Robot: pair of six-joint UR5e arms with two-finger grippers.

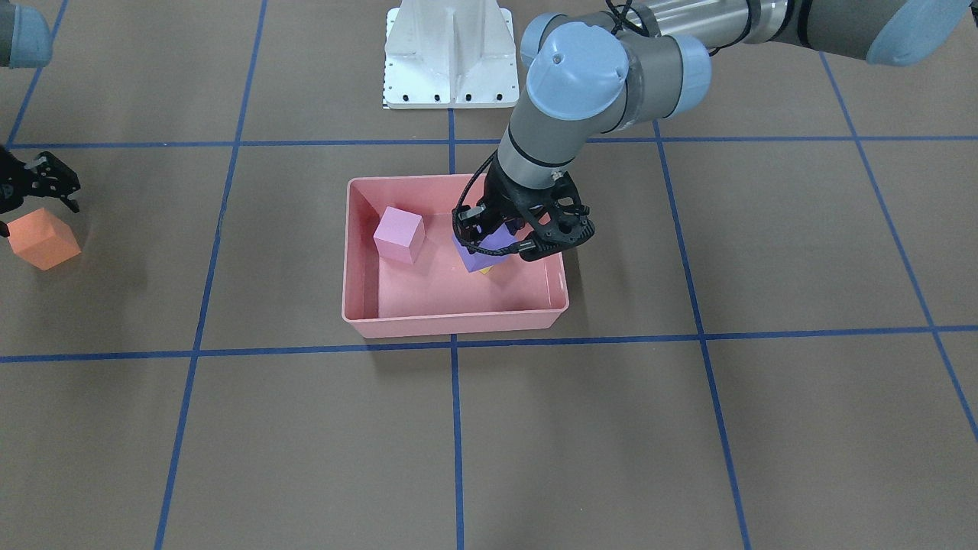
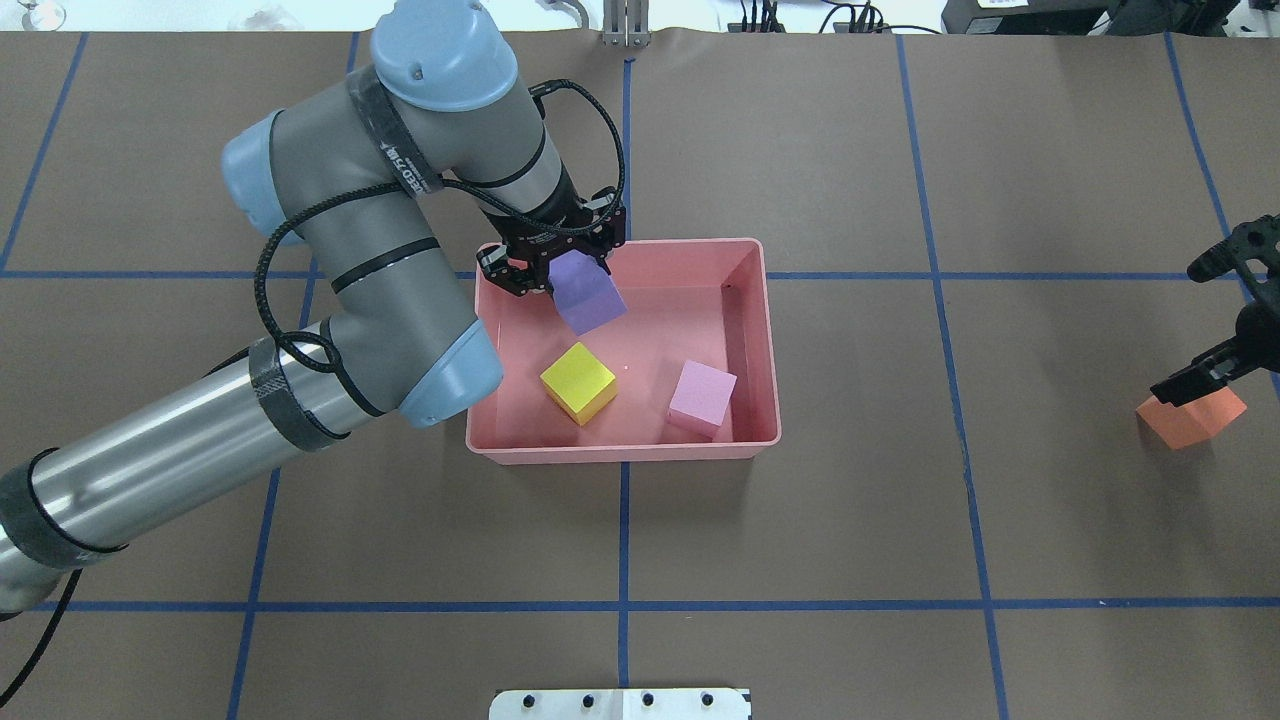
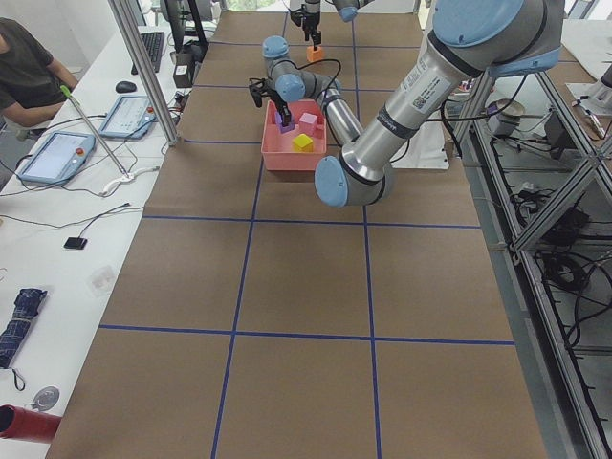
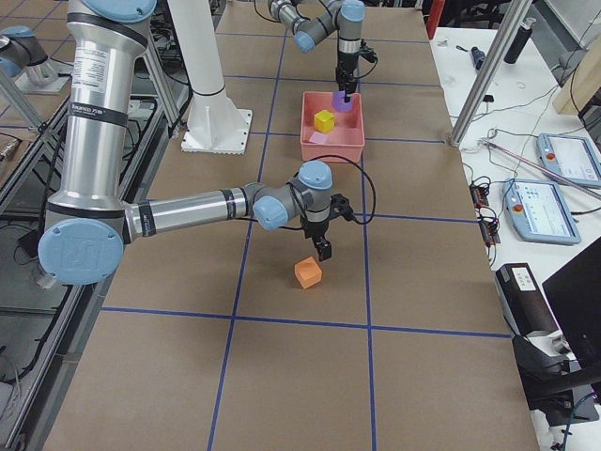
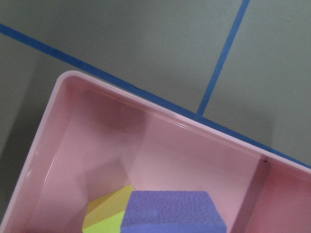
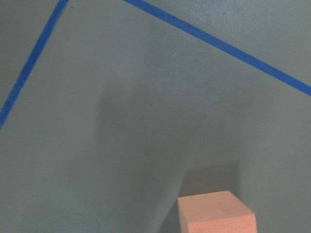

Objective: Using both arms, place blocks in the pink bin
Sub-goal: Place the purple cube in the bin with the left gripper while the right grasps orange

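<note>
The pink bin (image 2: 620, 452) stands mid-table. The yellow cube (image 2: 578, 382) and the light pink cube (image 2: 702, 398) lie inside it. My left gripper (image 2: 562, 272) is shut on the purple cube (image 2: 588, 292) and holds it above the bin's far left part, over the yellow cube (image 5: 104, 216). The orange cube (image 2: 1190, 417) sits on the table far to the right. My right gripper (image 2: 1200, 330) is open just above and beside it, with one finger over its top edge. The right wrist view shows the orange cube (image 6: 216, 213) low in the frame, with no fingers in sight.
The white pedestal (image 1: 449, 53) stands at the robot's side of the table, nearer than the bin. Blue tape lines (image 2: 625, 605) grid the brown table top. Desks with tablets (image 4: 563, 155) run along the far side, and an operator (image 3: 24, 72) sits there.
</note>
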